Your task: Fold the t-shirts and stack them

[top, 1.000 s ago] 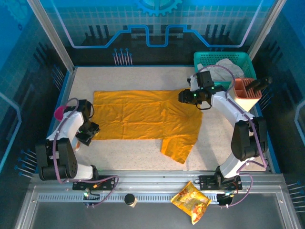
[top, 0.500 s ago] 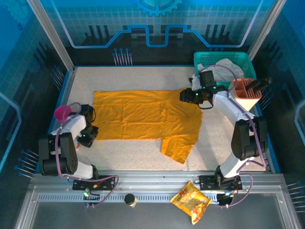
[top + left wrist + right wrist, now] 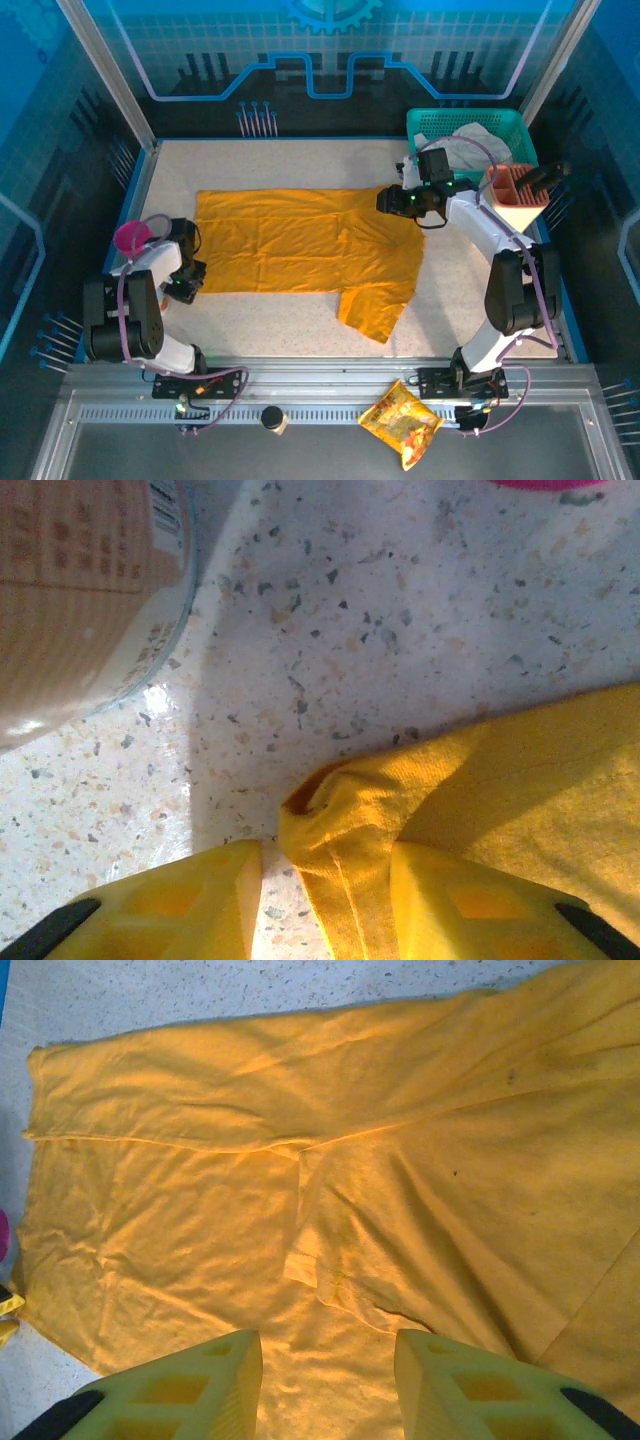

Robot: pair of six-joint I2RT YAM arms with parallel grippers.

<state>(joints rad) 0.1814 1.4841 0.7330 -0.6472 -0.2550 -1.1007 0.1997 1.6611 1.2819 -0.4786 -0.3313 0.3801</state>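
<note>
Lowered to the table, left gripper (image 3: 325, 852) straddles a bunched corner of the t-shirt (image 3: 520, 780), jaws part-spread; right gripper (image 3: 325, 1340) hovers spread above it.

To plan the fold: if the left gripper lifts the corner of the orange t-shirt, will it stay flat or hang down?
The t-shirt will probably hang limp: its corner bunches at the left gripper. It looks thin and wrinkled, so likely light. Pushing would probably crumple it.

No legible text; just barcode stripes on the round container (image 3: 70, 590) and blurred print on the snack packet (image 3: 400, 423).
</note>
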